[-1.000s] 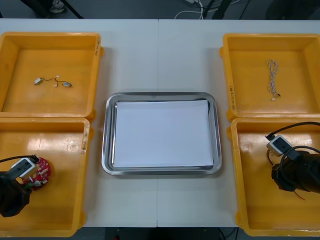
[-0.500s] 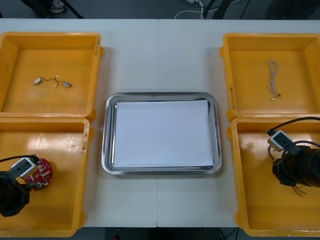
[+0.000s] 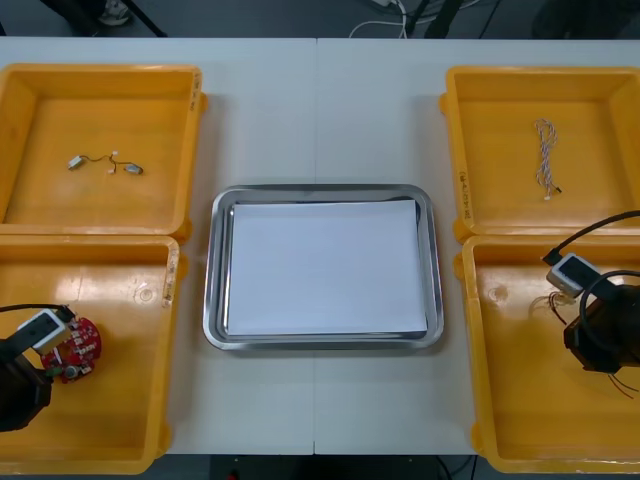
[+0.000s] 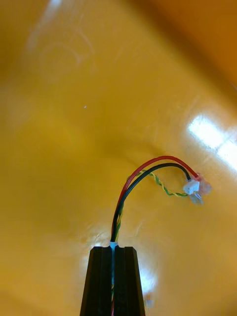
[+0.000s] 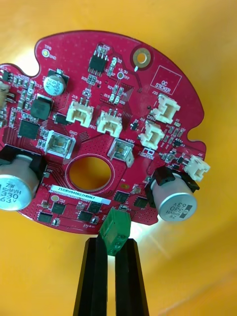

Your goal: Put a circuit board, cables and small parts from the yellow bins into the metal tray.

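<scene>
Two pinches, seemingly: left gripper (image 5: 112, 243) board (image 5: 108, 98) edge, right gripper (image 4: 113, 249) cables (image 4: 165, 162).

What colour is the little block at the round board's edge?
Green: the block on the board, best in the left wrist view.

The left tool (image 5: 111, 243) holds its two black fingers nearly together, nipping the edge of a circuit board (image 5: 113, 123) that lies just ahead of their tips. The right tool (image 4: 113, 251) presses its fingers close on thin cables (image 4: 148, 175), which rise from between the tips and curve away.
</scene>
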Robot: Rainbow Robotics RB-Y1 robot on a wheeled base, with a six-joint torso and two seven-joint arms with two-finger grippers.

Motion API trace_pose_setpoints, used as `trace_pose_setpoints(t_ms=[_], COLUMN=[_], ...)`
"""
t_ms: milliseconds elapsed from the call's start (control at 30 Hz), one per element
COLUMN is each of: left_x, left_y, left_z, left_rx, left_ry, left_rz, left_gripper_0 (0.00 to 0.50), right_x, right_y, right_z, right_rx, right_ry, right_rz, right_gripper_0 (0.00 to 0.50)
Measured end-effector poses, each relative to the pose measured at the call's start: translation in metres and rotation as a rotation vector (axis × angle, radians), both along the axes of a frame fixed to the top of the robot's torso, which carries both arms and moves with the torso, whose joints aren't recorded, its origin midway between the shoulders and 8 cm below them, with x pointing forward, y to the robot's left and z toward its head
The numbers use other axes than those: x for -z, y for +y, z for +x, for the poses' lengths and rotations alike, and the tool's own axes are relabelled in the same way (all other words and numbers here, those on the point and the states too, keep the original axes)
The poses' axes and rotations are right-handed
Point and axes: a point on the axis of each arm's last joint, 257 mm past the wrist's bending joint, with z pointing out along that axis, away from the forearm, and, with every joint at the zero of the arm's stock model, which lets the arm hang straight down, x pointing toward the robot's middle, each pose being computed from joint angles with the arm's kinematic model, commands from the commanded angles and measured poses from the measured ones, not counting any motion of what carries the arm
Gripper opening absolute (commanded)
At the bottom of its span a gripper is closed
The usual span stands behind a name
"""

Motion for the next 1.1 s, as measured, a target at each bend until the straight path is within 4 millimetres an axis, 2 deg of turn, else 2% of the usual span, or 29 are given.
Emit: trace_pose_setpoints(t_ms=[233, 533, 900, 1100], left_x=[-0.022, -0.054, -0.088, -0.097], left_y=[0.009, 0.015, 0.022, 0.019], left_z=[-0.002, 0.001, 0.006, 0.01], left_rx=[-0.01, -0.009, -0.011, 0.001], left_ry=[0.015, 0.031, 0.04, 0.018], left_rz=[0.015, 0.036, 0.067, 0.077], left_gripper_0=[0.0, 0.0, 0.0, 0.0], right_x=[-0.032, -0.075, -0.104, -0.119], right_y=[-0.013, -0.03, -0.042, -0.046], right_z=[-0.004, 0.002, -0.003, -0.009], right_rx=[0.041, 0.051, 0.038, 0.047], right_ry=[0.038, -0.013, -0.017, -0.004], right_rz=[0.043, -0.002, -0.058, -0.05], right_gripper_0=[0.0, 0.0, 0.0, 0.0])
